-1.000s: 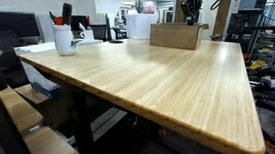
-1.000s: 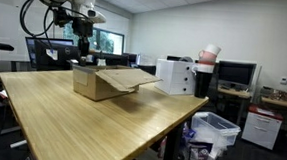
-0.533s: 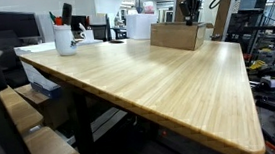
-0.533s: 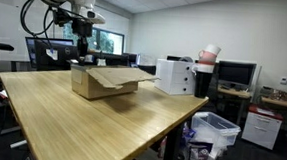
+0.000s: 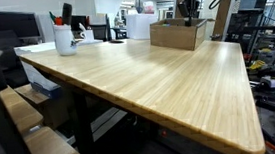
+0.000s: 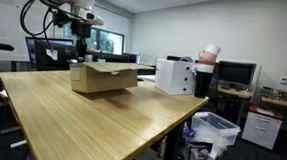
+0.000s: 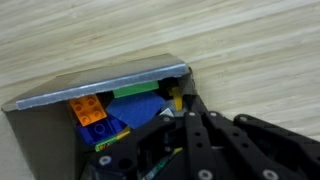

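Flap [image 6: 119,68] still sticks out, now more level; gripper [image 6: 82,54] pressed together, empty, blocks [image 7: 100,115] just beneath; box open.

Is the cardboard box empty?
Not empty: the wrist view shows orange, blue, green and yellow blocks inside the cardboard box.

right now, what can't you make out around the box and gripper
- Blocks: in both exterior views, hidden by the cardboard box walls.
- Gripper tips: in the wrist view, dark and blurred; any contact with the blocks unclear.
- White cup: in an exterior view, contents too small.
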Controlling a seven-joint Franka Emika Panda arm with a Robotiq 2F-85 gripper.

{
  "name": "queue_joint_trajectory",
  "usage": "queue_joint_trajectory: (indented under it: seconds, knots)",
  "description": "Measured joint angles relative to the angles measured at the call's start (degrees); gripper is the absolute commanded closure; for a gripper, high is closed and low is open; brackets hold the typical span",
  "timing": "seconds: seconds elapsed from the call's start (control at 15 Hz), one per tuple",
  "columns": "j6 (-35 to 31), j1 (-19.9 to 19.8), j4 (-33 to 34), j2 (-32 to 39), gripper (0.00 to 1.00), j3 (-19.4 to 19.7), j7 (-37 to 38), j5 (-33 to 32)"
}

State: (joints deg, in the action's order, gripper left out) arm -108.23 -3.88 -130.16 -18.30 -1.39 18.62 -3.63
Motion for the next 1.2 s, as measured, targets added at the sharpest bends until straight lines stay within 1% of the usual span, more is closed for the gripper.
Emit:
queue_joint_trajectory:
  seconds: [0.6, 1.2]
  knots:
    - [1.77, 1.49, 1.09, 1.60, 0.97, -0.47, -0.02, 0.00]
    - [3.19, 3.21, -0.25, 5.01, 0.97, -1.28, -0.02, 0.01]
